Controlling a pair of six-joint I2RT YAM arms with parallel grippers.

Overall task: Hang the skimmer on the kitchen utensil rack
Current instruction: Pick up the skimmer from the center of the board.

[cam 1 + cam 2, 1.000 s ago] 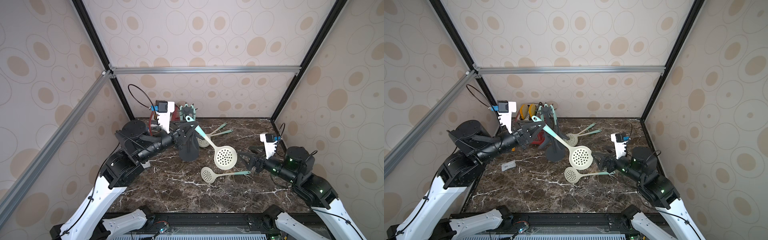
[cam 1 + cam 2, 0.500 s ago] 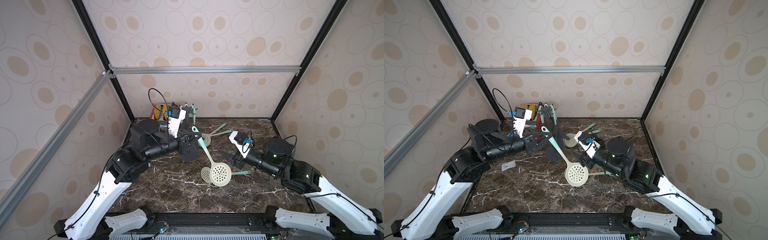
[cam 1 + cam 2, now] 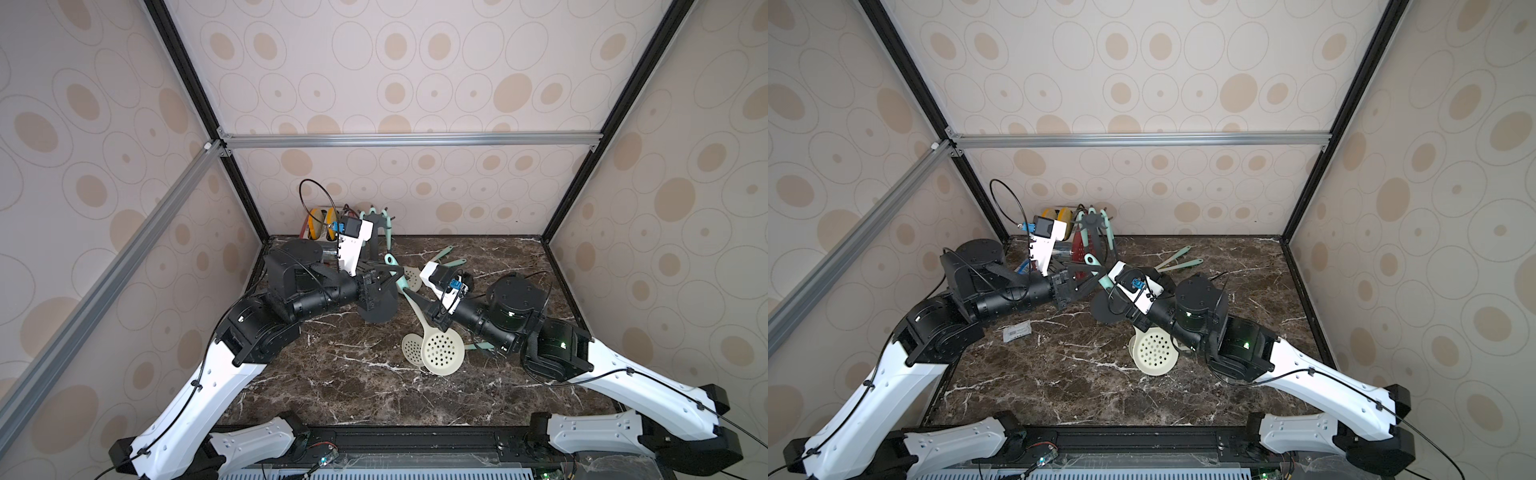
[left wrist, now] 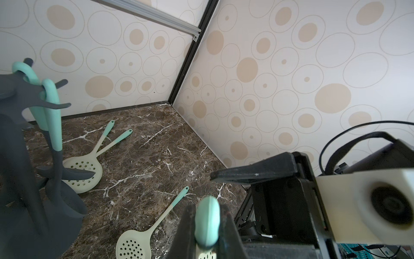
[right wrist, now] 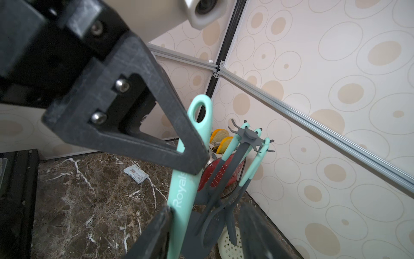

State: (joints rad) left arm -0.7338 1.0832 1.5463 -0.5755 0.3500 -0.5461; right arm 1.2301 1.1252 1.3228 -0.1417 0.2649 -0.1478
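Right hand reached skimmer; left hand grips it; rack seemingly just beside.

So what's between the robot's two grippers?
The skimmer's mint handle: the left gripper pinches it near its top, and it runs on to the right gripper. The right wrist view shows it.

Marble table bears rack, skimmers, packet

Four skimmers, one kitchen utensil rack, one small white packet
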